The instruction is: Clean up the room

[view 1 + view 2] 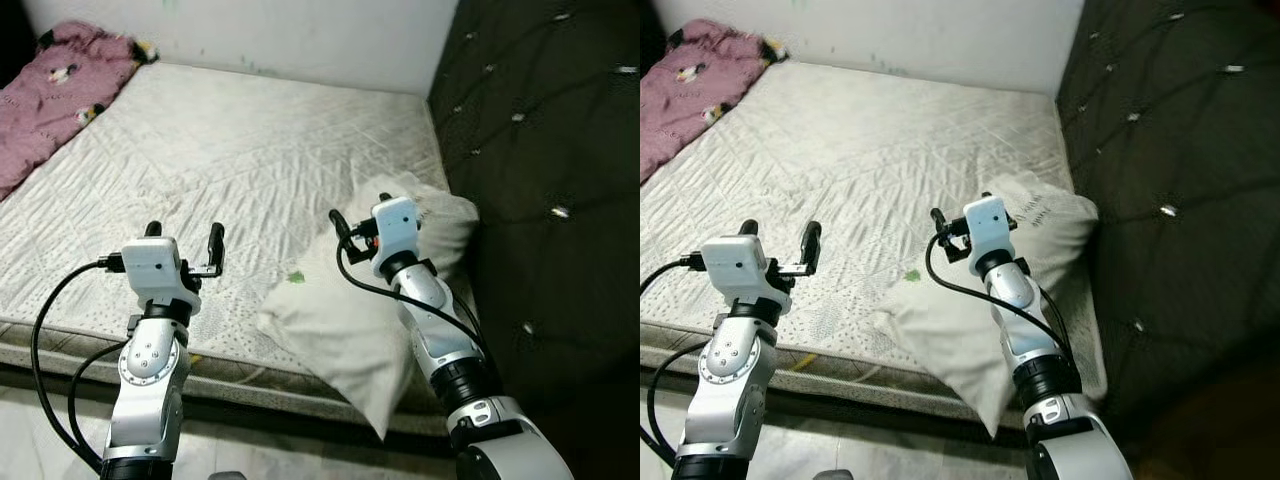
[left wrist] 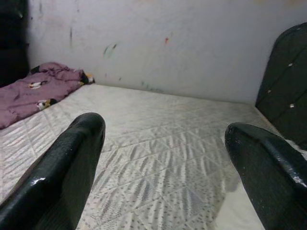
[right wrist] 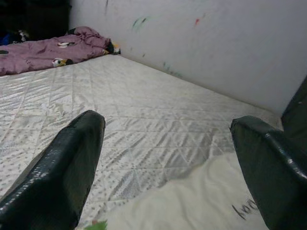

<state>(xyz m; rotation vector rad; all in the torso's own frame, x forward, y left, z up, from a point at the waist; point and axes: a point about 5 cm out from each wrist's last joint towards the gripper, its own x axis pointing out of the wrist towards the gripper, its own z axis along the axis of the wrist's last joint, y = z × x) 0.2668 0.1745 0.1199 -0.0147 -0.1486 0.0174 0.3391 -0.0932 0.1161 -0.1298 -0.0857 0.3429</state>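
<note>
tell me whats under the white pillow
The white pillow lies on the quilted mattress, its lower corner hanging past the mattress edge beside the dark headboard. Anything beneath the pillow is covered.

One white pillow (image 1: 345, 320), one purple blanket (image 1: 55, 85), one mattress (image 1: 230, 150).

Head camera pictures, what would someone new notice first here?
Probably the two grippers, left and right, both open and raised over the bare quilted mattress. A white pillow lies under the right gripper beside the dark tufted headboard, hanging over the near edge. A purple blanket is bunched in the far left corner.
</note>
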